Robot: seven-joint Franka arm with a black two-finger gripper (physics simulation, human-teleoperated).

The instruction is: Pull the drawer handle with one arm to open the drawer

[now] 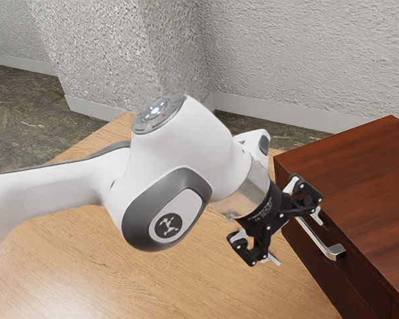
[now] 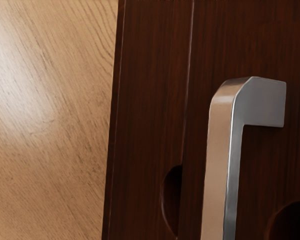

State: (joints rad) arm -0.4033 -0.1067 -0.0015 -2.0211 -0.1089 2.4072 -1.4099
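Presently, item by item.

**Gripper** [image 1: 289, 229]: black, two-fingered, on the end of the white Franka arm [image 1: 179, 166], which enters from the exterior view's left. The fingers [image 1: 308, 193] are spread wide, one high and one low, and nothing is pinched between them. The hand is level with the cabinet's front face, and the upper finger is just beside the far end of the handle. Whether it touches the metal cannot be told.

**Drawer handle** [image 1: 321, 238]: a brushed-silver bar with a squared, bent end. It is mounted on the drawer front [image 1: 349, 269] and runs slantwise across it in the exterior view. In the wrist view it looms close against the dark wood, with its bent end in sight.

**Cabinet** [image 1: 366, 173]: dark reddish-brown wood with a flat top, standing at the exterior view's right. The drawer front appears level with the rest of the face. The wrist view shows a thin vertical seam in the wood beside the handle.

**Table** [image 1: 86, 266]: pale, grained wood. It carries the cabinet and lies under the arm, and in the wrist view it runs alongside the cabinet's edge.

**Room**: rough grey textured walls [image 1: 286, 46] meet in a corner behind the arm. A white skirting board [image 1: 286, 109] runs along their foot. The floor [image 1: 20, 113] is dark, mottled stone.
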